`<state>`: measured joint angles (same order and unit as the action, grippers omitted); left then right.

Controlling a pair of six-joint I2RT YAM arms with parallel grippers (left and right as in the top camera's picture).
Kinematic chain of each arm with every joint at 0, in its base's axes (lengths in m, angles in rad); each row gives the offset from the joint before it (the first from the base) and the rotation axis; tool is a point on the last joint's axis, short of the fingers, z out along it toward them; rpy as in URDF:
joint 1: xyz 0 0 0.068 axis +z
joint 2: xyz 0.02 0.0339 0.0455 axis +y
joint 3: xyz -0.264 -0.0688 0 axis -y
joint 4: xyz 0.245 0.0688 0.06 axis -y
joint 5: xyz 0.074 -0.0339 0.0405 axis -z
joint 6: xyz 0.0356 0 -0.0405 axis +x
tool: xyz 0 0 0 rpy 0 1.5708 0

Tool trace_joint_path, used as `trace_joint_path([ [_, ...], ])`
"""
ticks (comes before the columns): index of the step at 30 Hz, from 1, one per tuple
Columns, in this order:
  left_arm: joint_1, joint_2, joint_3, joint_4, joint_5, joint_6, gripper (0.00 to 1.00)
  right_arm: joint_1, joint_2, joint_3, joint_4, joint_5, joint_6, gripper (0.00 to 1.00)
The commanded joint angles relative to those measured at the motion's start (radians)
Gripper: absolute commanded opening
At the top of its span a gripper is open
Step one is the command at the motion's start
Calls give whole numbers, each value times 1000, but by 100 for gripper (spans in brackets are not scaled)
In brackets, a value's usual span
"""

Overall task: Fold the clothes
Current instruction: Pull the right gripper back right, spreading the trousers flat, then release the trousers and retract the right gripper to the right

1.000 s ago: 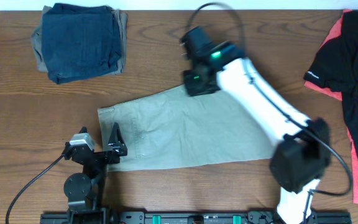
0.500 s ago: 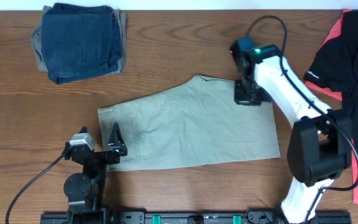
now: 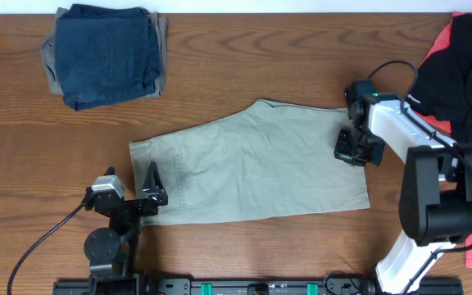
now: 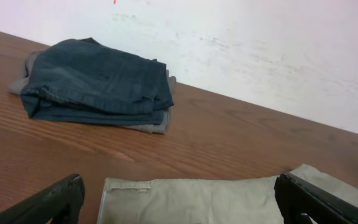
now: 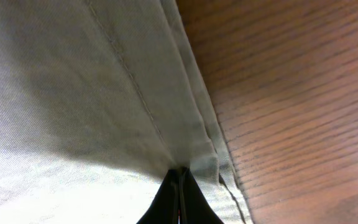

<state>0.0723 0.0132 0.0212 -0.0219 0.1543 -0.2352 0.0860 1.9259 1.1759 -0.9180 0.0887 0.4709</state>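
On the worktop [image 3: 244,74] the khaki shorts [image 3: 252,168] are spread flat mid-frame, and folded denim [image 3: 109,53] is stacked at upper left. The shorts' right hem is pinched between the closed right fingers [image 5: 166,199]. The left fingers [image 4: 48,199] are held wide apart, empty, at lower left.

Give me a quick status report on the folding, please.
Left gripper open. Right gripper shut on edge of light khaki cotton shorts, flat, folded in half lengthwise. Folded blue denim apart.

Not much to read here, honestly. The only lettering you've got is a tiny white print [image 3: 414,97] on the black-and-red garment [image 3: 465,74] at the right edge of the overhead view, and it's too small to make out. Nothing legible on the khaki shorts [image 3: 252,168].
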Motion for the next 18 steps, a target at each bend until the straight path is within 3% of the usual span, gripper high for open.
trace_joint_path([
  [1, 5, -2, -17, -33, 18, 6, 98, -28, 56, -100, -5, -18, 60, 1],
  [10, 5, -2, -17, -33, 18, 6, 98, -48, 16, -111, -59, 3, 129, 1],
  [18, 5, -2, -17, -33, 18, 6, 98, -48, -148, -111, -168, 174, 273, 1],
])
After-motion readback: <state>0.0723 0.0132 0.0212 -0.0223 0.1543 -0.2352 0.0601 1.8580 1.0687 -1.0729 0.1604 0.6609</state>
